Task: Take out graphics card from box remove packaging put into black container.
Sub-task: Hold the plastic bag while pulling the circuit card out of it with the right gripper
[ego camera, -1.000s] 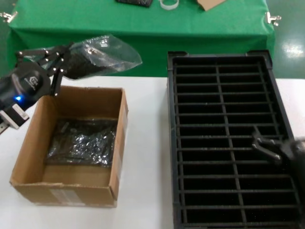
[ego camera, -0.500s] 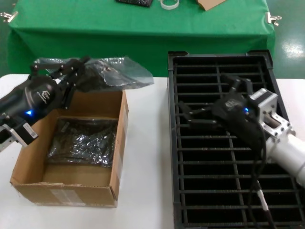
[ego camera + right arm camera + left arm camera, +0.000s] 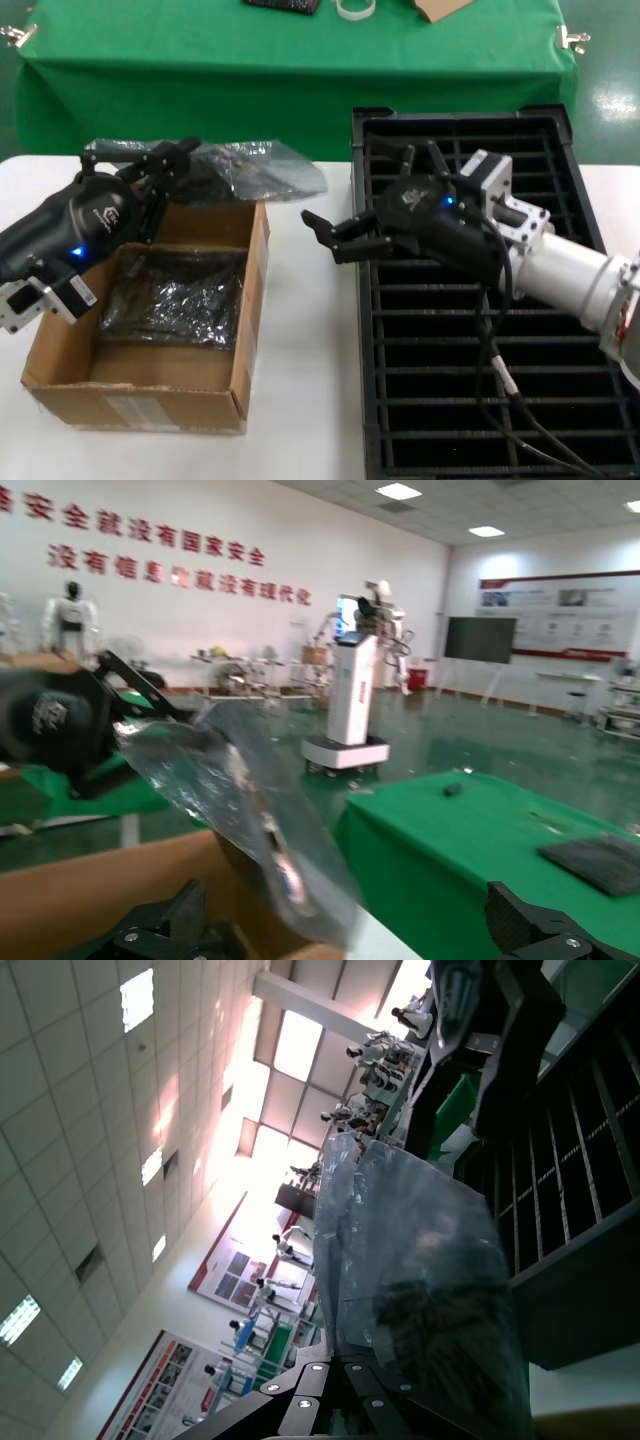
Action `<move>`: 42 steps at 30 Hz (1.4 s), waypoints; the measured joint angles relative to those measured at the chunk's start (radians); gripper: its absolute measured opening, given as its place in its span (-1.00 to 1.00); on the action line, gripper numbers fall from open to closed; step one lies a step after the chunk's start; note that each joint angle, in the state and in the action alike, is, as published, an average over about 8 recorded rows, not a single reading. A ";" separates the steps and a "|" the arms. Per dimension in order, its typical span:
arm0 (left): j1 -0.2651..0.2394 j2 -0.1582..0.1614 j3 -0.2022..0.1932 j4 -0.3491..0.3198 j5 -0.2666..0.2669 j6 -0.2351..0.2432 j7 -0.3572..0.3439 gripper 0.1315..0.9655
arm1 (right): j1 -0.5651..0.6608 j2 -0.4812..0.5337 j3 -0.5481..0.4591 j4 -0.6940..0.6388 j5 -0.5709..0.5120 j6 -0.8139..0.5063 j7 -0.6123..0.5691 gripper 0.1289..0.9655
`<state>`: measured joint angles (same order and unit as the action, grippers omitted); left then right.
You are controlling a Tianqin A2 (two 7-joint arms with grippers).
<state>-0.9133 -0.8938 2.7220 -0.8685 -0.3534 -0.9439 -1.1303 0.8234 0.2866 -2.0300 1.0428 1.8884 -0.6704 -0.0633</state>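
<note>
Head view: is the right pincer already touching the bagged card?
No. The right pincer hangs open over the white table between box and black container, apart from the packaging held up by the left pincer.

Green-draped table (image 3: 200, 60) beyond — a white ring (image 3: 354, 9), perhaps tape — beside brown cardboard scrap (image 3: 440, 8).

Brown box (image 3: 150, 330), black container (image 3: 480, 330), green cloth (image 3: 290, 70) up top
Packaging (image 3: 235, 170) is shiny translucent grey-blue; table (image 3: 300, 380) is white, box carries a white label at lower left.
</note>
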 joint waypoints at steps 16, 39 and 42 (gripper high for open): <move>-0.006 0.029 0.008 0.061 0.009 -0.030 0.025 -0.98 | 0.039 -0.041 0.012 -0.049 -0.070 -0.068 0.031 0.92; -0.014 0.062 0.025 0.212 0.060 -0.150 0.045 -0.98 | 0.029 -0.079 0.036 -0.059 -0.125 -0.071 0.046 0.21; -0.018 0.076 0.026 0.245 0.067 -0.164 0.047 -0.98 | 0.033 -0.089 0.041 -0.077 -0.126 -0.073 0.046 0.02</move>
<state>-0.9310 -0.8181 2.7480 -0.6240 -0.2865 -1.1079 -1.0835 0.8567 0.1972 -1.9890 0.9660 1.7628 -0.7433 -0.0178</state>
